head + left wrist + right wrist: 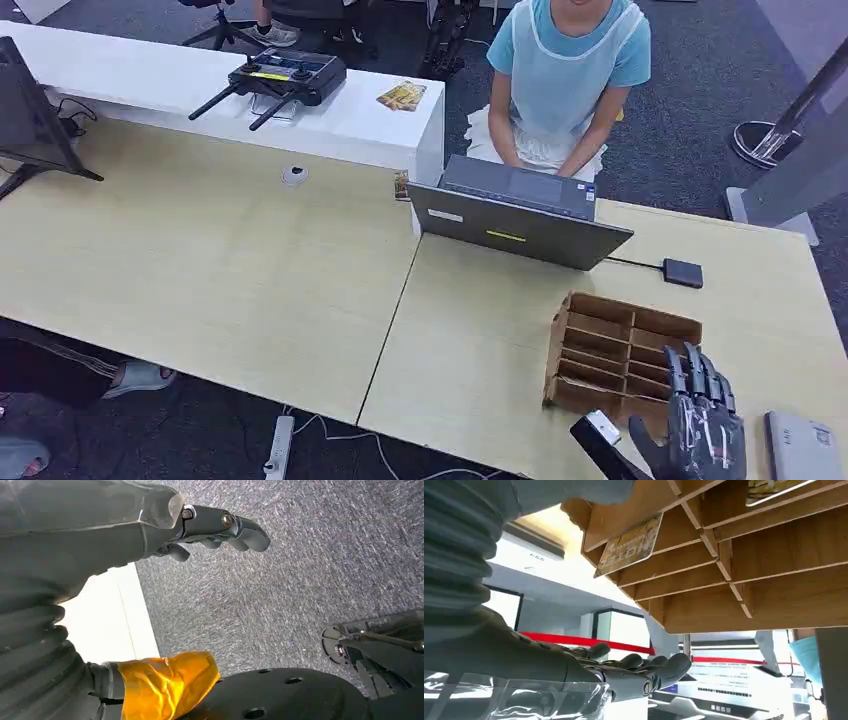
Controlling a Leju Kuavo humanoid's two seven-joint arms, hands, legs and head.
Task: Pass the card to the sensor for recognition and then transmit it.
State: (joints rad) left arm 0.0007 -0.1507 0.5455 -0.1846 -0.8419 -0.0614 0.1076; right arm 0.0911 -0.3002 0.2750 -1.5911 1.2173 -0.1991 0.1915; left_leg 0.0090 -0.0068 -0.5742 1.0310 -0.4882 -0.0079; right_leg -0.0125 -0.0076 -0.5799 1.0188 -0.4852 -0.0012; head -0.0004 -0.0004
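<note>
I have my right hand (700,425) raised at the near edge of the worktop (250,290), palm turned toward the wooden card rack (620,350), fingers extended and slightly apart with nothing between them. The rack sits just ahead of the fingertips, close but not touching as far as I can judge. From the right wrist camera I see a yellow printed card (629,545) resting in one of the rack's slots, leaning against a divider, and the edge of a second card (774,490) in another compartment further over. The slots keep the cards on edge, which I take to be why they are stored this way: an exposed edge gives the fingers something to pinch.

My left hand (215,527) hangs down beside the body over the grey carpet (310,570), fingers loosely curled and holding nothing; it looks parked out of the way.

Beyond the rack, further from my right hand, a person (565,70) sits behind an open laptop (515,215), likely the one to receive the card. A small dark box (682,272) on a cable lies past the rack's far side; it may be the sensor, though I cannot be sure.

I judge the task barely begun: the card is not yet picked.
</note>
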